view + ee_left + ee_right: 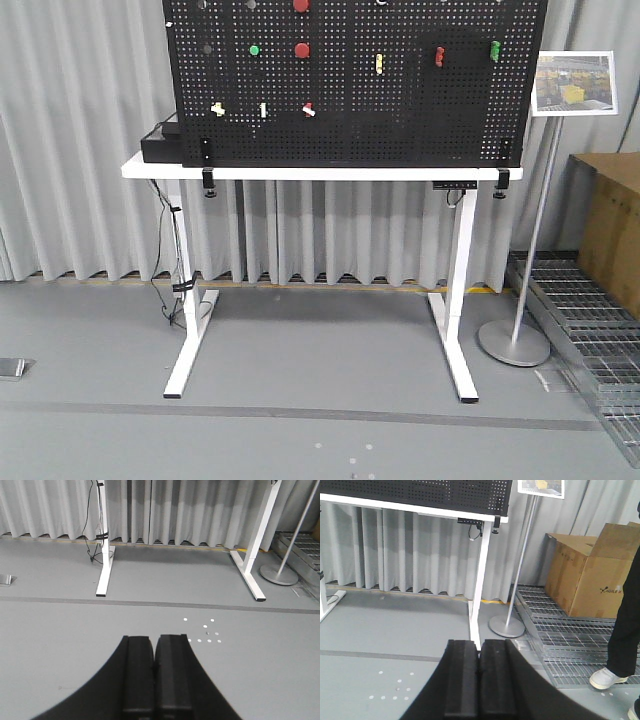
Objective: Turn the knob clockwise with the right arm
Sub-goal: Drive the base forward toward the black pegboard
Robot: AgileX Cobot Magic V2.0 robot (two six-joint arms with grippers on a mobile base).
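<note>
Your right pincer (480,680) is pinched shut, holding nothing — it hangs low over the floor (370,630). The yellow knob (379,63) sits up on the black board (350,130) above the table (300,172). First you must lift, open and reach.

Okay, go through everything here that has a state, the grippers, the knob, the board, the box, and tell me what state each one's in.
left gripper: shut, fingers pressed together, holding nothing.
right gripper: shut, empty, not at the board.
knob: mounted on the board, bar upright, nothing touching it.
board: standing upright, clamped to the table edge.
cardboard box: top flaps open.
</note>
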